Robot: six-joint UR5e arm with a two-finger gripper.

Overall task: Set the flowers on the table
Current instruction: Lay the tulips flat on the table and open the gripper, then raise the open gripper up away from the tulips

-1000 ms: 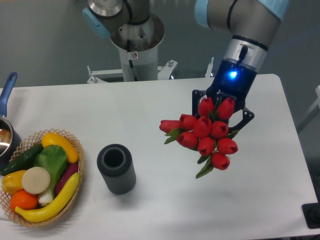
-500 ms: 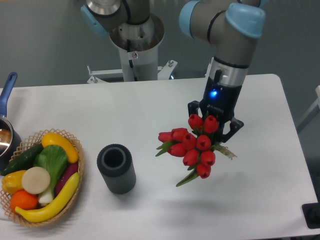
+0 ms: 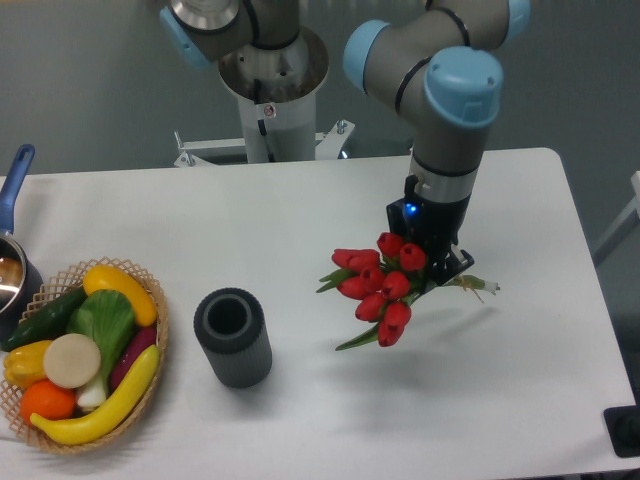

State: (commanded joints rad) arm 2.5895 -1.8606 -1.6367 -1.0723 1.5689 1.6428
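1 fixed camera looks down on the table [image 3: 300,215] from its front.

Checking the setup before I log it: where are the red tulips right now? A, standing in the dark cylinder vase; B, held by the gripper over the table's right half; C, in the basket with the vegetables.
B: the gripper is shut on the flowers, right of the vase.

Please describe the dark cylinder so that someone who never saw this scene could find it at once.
On the white table, look between the basket of vegetables at left and the red flowers in the gripper. The dark grey cylinder stands there alone, ribbed and open-topped.
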